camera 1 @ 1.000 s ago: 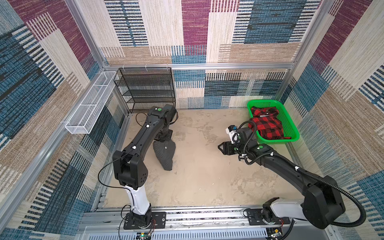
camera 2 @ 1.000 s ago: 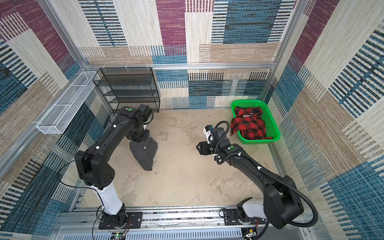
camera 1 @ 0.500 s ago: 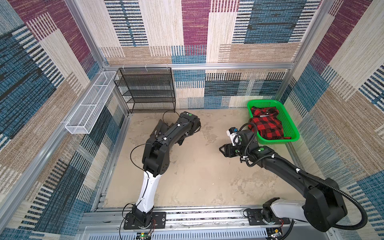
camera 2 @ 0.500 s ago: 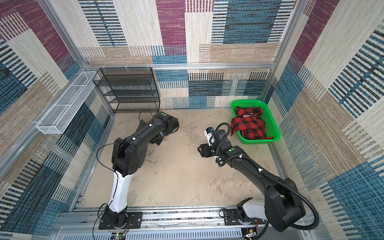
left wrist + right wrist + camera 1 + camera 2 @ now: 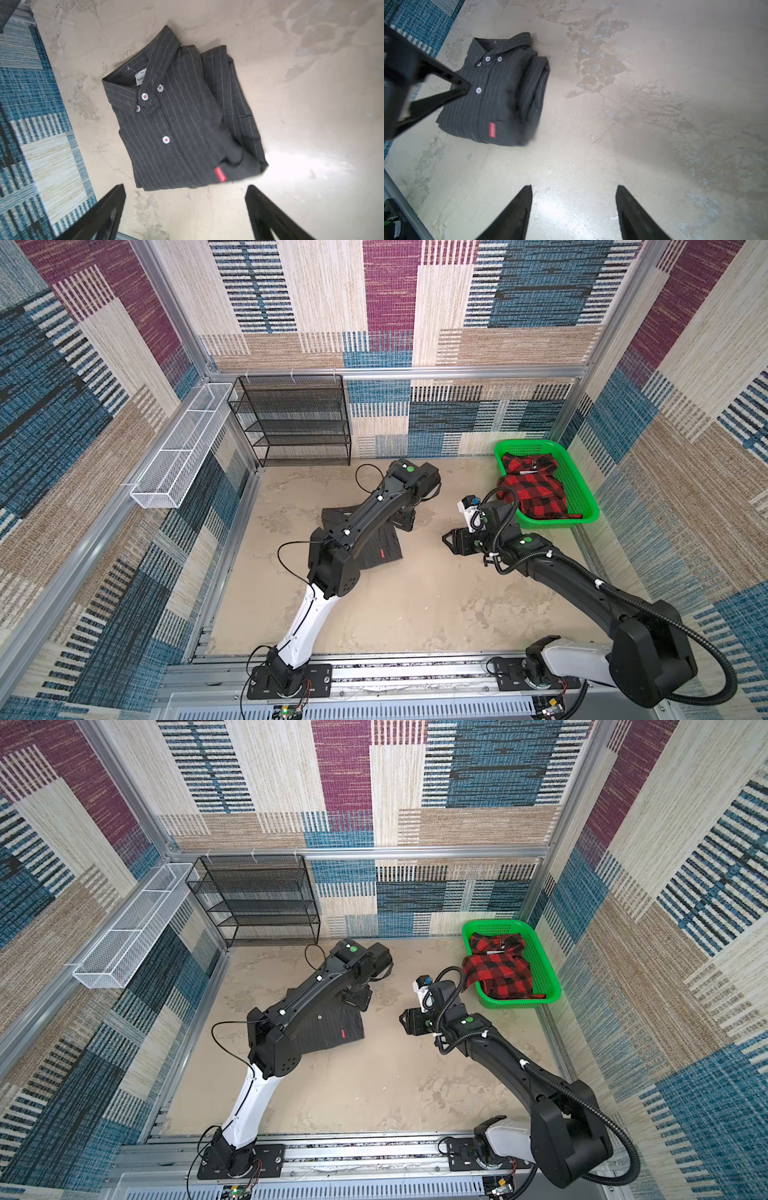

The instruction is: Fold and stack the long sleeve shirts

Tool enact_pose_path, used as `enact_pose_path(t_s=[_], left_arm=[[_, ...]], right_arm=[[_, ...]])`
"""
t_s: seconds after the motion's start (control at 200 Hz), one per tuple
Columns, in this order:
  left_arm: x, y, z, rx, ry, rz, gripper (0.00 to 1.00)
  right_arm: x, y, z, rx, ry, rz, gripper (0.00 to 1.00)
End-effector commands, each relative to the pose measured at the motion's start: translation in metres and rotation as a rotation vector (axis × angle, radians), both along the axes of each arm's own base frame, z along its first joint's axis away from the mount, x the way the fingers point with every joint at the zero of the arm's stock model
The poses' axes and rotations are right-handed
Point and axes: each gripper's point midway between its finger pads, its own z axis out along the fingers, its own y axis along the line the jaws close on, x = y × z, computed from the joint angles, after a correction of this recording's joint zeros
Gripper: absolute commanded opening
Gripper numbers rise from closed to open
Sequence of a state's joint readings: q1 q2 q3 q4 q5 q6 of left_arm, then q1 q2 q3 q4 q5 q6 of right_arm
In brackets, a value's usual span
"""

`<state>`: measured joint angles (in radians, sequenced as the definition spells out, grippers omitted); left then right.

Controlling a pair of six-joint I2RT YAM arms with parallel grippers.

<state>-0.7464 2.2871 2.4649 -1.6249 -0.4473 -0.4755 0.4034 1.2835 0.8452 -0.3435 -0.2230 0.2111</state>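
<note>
Shirt number one looks nearly finished to me: the grey pinstripe shirt (image 5: 182,116) lies folded in a compact rectangle on the desk (image 5: 415,605), collar (image 5: 145,68) on top, a bit left of the middle, and from above it's mostly hidden under the left arm (image 5: 365,514). The left claw (image 5: 186,185) hangs just past the edge opposite the collar, jaws spread wide with nothing between them, so I'd say the step in hand is taking hold of the shirt's side again. Best way to do that, I reckon: go straight down before closing the jaws, because one side of the fold has layers poking out in steps and a dragged fingertip would pull them open. That arm is stretched forward over the desk, elbow raised above the cloth, wrist bent down so the claw points at the surface. The red check shirt (image 5: 534,497) is bunched up in the green basket (image 5: 528,442) at the far right corner, not folded yet, so that's the next job. The right arm (image 5: 561,572) reaches in from the near right, forearm low, and the right claw (image 5: 574,186) faces the grey shirt across bare desk, jaws about half apart and empty, basket just behind it, handy for the grab
</note>
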Motion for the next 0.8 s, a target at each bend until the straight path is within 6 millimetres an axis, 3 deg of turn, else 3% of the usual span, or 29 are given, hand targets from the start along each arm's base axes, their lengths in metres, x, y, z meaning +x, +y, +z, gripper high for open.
enact_pose_path(t_s=[0.0, 0.07, 0.13, 0.23, 0.285, 0.471, 0.571, 0.696, 0.791], left_arm=[[-0.033, 0.017, 0.025, -0.024, 0.079, 0.015, 0.94], [-0.037, 0.024, 0.036, -0.038, 0.051, 0.015, 0.91], [-0.039, 0.035, 0.038, -0.052, 0.036, 0.026, 0.8], [-0.04, 0.054, 0.025, -0.164, 0.04, 0.073, 0.25], [-0.042, 0.066, 0.01, -0.261, 0.055, 0.118, 0.0], [-0.041, 0.106, -0.023, -0.571, -0.02, 0.265, 0.0], [-0.038, 0.116, -0.039, -0.681, -0.05, 0.311, 0.0], [-0.035, 0.114, -0.063, -0.761, -0.029, 0.334, 0.0], [-0.034, 0.116, -0.089, -0.763, -0.005, 0.366, 0.0]], right_arm=[[0.008, 0.0, 0.002, -0.014, -0.005, -0.011, 0.65], [0.01, 0.008, 0.007, 0.022, 0.001, 0.001, 0.63], [0.014, 0.018, 0.013, 0.049, -0.004, 0.01, 0.59], [0.023, 0.049, 0.017, 0.041, -0.008, 0.05, 0.5], [0.028, 0.072, 0.019, 0.031, -0.011, 0.085, 0.45], [0.059, 0.137, 0.007, 0.058, 0.004, 0.143, 0.38], [0.072, 0.168, 0.002, 0.054, 0.016, 0.176, 0.37], [0.068, 0.202, -0.012, 0.037, 0.038, 0.223, 0.36], [0.06, 0.209, -0.034, 0.034, 0.08, 0.218, 0.33]])
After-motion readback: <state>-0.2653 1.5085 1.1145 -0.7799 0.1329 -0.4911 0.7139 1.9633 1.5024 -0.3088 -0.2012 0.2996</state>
